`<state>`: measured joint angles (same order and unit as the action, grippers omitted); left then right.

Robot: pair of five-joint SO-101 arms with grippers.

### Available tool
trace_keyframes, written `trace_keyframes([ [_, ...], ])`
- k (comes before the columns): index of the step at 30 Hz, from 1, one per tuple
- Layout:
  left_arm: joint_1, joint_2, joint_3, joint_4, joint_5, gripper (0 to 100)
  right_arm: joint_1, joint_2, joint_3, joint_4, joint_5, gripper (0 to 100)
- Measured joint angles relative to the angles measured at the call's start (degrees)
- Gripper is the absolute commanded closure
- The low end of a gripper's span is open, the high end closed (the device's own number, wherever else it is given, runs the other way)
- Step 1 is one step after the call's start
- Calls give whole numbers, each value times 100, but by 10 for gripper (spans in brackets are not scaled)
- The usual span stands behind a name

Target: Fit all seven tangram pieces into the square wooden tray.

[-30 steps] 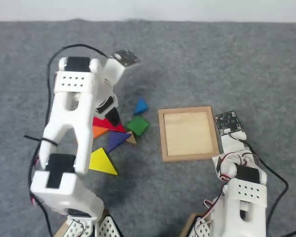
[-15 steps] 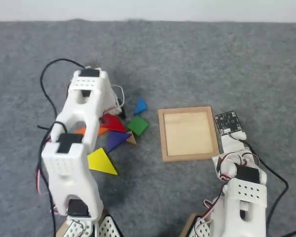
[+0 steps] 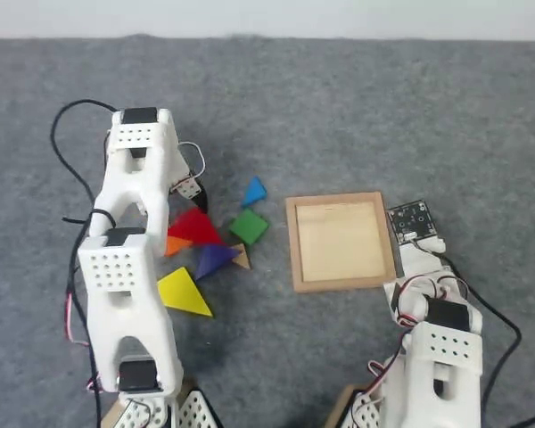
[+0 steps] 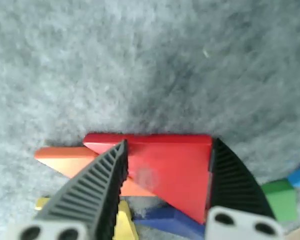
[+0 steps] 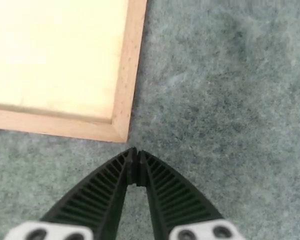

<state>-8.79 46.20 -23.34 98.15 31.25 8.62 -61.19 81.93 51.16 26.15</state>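
Left gripper [image 4: 168,143], jaws spread, straddles the red triangle [image 4: 170,175] left of the wooden tray [image 3: 334,198]; right gripper [image 5: 136,152], clenched, beside tray's corner

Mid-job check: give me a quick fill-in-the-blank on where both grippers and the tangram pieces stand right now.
1. The left gripper straddles a triangle coloured ___.
2. The right gripper is ___, near a corner of the wooden tray.
3. The number of pieces inside the wooden tray is ___.
4. The green piece has the shape of a ___.

Missing words: red; shut; zero; square.
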Motion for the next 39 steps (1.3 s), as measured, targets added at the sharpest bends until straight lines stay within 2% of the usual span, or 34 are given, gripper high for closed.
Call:
trace_keyframes([
  [5, 246, -105, 246, 18, 0, 759, 0, 0, 0, 0, 0, 989],
  [11, 457, -571, 615, 9, 0, 823, 0, -44, 0, 0, 0, 989],
  [17, 527, -1521, 1222, -97, -79, 846, 0, -958, 158, 334, 0, 989],
  [22, 527, -1723, 2075, -624, -97, 721, 0, -2215, 501, 791, 0, 989],
  [27, 510, -1556, 2242, -870, -79, 555, -149, -3525, 730, 1451, -9, 989],
  [30, 484, -1424, 2171, -993, -88, 506, -343, -4097, 809, 1723, 0, 989],
  [33, 484, -1407, 2163, -1011, -88, 540, -360, -4176, 826, 1776, 0, 989],
  [37, 484, -1407, 2163, -958, -88, 659, -396, -4167, 826, 1785, 0, 989],
  [39, 484, -1398, 2163, -686, -123, 709, -396, -4158, 826, 1785, 0, 989],
])
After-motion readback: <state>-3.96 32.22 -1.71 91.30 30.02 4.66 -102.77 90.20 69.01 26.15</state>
